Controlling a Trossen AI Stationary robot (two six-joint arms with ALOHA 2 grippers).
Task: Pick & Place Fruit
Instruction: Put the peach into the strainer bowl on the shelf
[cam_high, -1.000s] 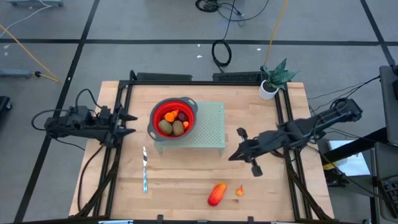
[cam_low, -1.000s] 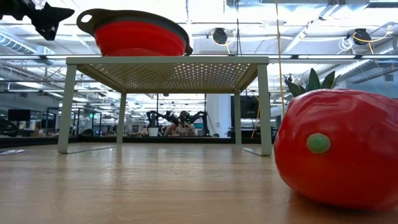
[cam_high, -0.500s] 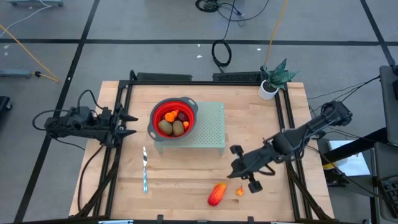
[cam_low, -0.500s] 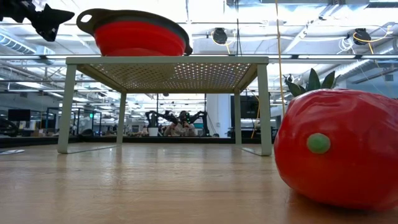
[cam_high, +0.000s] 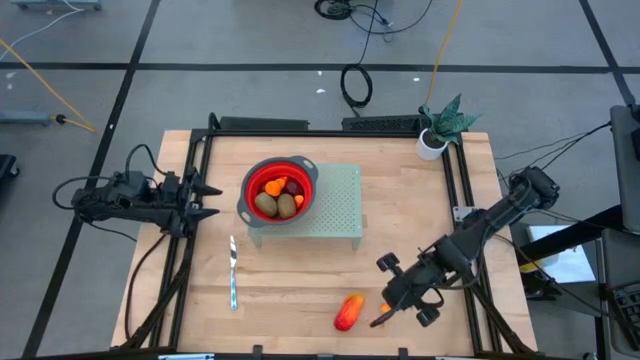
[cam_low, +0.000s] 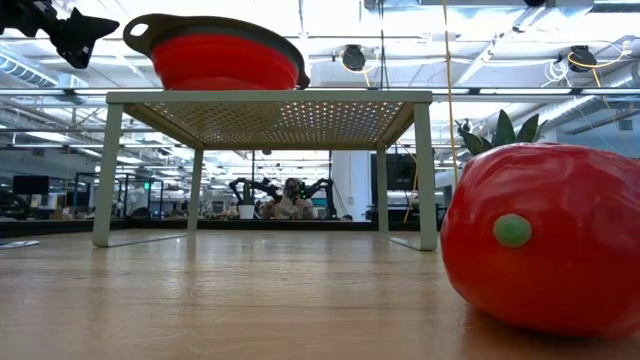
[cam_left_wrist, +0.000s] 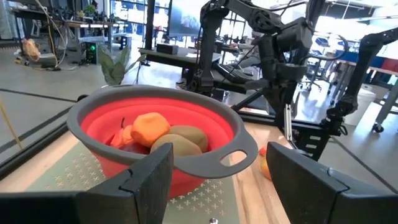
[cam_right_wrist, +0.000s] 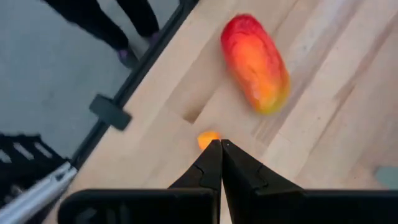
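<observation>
A red bowl with a grey rim (cam_high: 279, 190) stands on a pale green perforated stand (cam_high: 340, 205). It holds brown-green ovals (cam_left_wrist: 180, 140), orange pieces (cam_left_wrist: 149, 127) and a dark-red fruit. The elongated red-orange fruit (cam_high: 348, 311) (cam_right_wrist: 256, 62) lies on the table near the near edge and fills the low view's right side (cam_low: 545, 240). A tiny orange piece (cam_right_wrist: 207, 138) lies beside it. My right gripper (cam_high: 385, 315) (cam_right_wrist: 219, 144) is shut, its tips well above that piece. My left gripper (cam_high: 205, 198) (cam_left_wrist: 221, 165) waits open, left of the bowl. My right gripper points its shut fingertips (cam_right_wrist: 214, 152) down at a slant toward the tiny orange piece (cam_right_wrist: 205, 137), which lies on the table. The tips do not touch it.
A slim silver knife (cam_high: 233, 272) lies on the table left of the stand's front. A small potted plant (cam_high: 432, 143) stands at the far right corner. Dark frame rails (cam_high: 465, 215) run along both table sides. Bare wood lies between the knife and the elongated fruit.
My right arm has swung from beside the stand's right end toward the table's near edge and downward, ending well above the tiny orange piece right of the elongated fruit. The fruits, bowl and left arm have kept still.
</observation>
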